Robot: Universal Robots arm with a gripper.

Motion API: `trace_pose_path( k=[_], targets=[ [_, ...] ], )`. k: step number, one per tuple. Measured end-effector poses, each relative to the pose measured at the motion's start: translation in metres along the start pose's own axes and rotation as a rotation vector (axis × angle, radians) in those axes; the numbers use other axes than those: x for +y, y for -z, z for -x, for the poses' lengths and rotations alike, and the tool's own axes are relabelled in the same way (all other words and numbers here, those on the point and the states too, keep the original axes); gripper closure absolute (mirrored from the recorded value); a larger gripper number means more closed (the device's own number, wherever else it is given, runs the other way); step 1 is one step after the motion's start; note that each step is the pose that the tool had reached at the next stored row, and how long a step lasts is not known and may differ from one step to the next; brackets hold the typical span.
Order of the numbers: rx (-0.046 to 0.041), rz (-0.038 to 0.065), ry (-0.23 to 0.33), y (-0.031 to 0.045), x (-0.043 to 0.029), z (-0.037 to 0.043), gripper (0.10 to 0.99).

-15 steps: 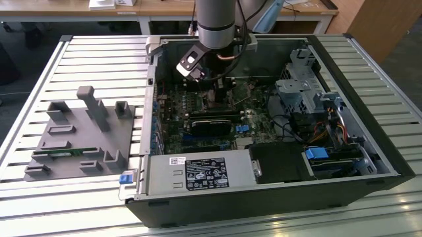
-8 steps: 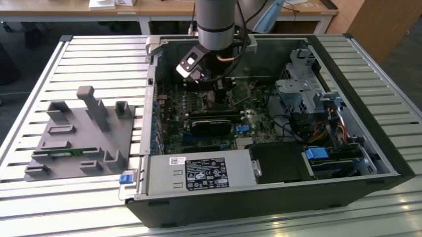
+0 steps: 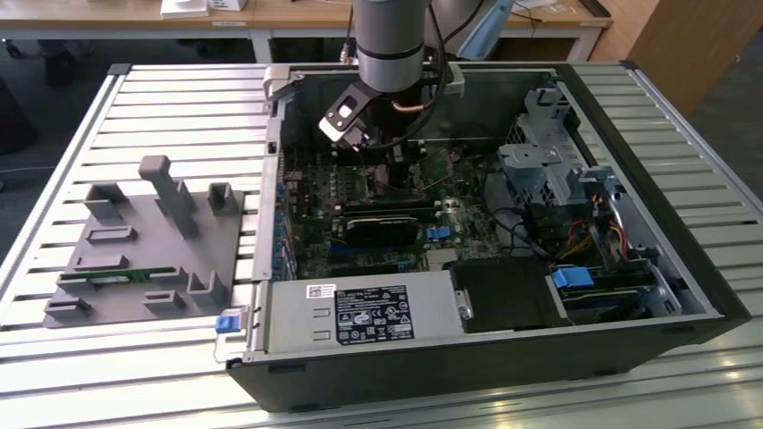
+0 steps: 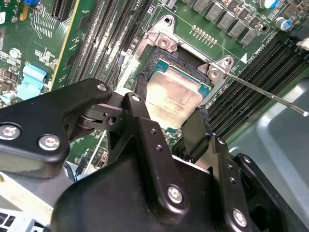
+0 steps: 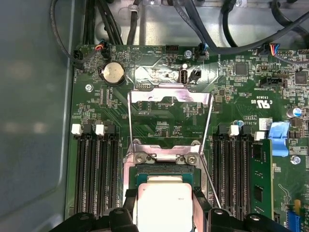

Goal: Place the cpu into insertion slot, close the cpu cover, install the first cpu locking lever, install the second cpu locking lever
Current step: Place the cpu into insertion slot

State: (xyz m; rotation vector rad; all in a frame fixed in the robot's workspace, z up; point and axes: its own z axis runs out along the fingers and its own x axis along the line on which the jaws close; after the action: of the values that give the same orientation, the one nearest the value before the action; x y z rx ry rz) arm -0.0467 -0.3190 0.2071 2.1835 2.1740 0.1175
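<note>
In the exterior view we see the arm (image 3: 391, 40) reaching down into the open computer case (image 3: 477, 366), which lies on the slatted counter (image 3: 179, 107).

In the second wrist view the gripper (image 4: 171, 111) has its black fingers (image 4: 142, 116) pinching the cpu (image 4: 176, 92) by two opposite edges. The chip is a flat square with a dull silvery-grey top, level over the socket (image 4: 161, 60) on the green motherboard (image 4: 38, 43).

In the first wrist view the cpu cover (image 5: 169, 95) stands tipped open just beyond the chip, a thin silver frame with a square window. We cannot tell whether the chip is fully seated.
</note>
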Motion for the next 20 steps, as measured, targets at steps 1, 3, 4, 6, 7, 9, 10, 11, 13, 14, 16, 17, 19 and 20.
trace_pose_path(
  k=[1, 3, 4, 6, 7, 9, 10, 11, 13, 14, 16, 17, 19, 20],
  targets=[
    [0.0, 0.0, 0.0, -0.0001, 0.0, 0.0, 0.549],
    [0.0, 0.0, 0.0, -0.0002, 0.0, 0.0, 0.549],
    [0.0, 0.0, 0.0, -0.0003, 0.0, 0.0, 0.549],
    [0.0002, 0.0, 0.0, -0.0013, -0.0001, 0.0, 0.549],
    [0.0001, 0.0, 0.0, -0.0017, -0.0001, 0.0, 0.549],
    [0.0001, 0.0, 0.0, -0.0027, -0.0002, 0.0, 0.549],
    [-0.0001, 0.0, -0.001, -0.0032, -0.0002, 0.0, 0.549],
    [-0.0002, 0.0, -0.002, -0.0037, -0.0002, 0.0, 0.549],
    [-0.0003, 0.0, -0.003, -0.0049, 0.0005, 0.0001, 0.549],
    [-0.0003, 0.0, -0.003, -0.0055, 0.0005, 0.0001, 0.549],
    [-0.0003, 0.0, -0.004, -0.0068, 0.0004, 0.0001, 0.549],
    [-0.0004, 0.0, -0.004, -0.0074, 0.0004, 0.0001, 0.549],
    [-0.0004, 0.0, -0.004, -0.0083, 0.0002, 0.0001, 0.549],
    [-0.0005, 0.0, -0.004, -0.0085, 0.0002, 0.0002, 0.549]
  ],
)
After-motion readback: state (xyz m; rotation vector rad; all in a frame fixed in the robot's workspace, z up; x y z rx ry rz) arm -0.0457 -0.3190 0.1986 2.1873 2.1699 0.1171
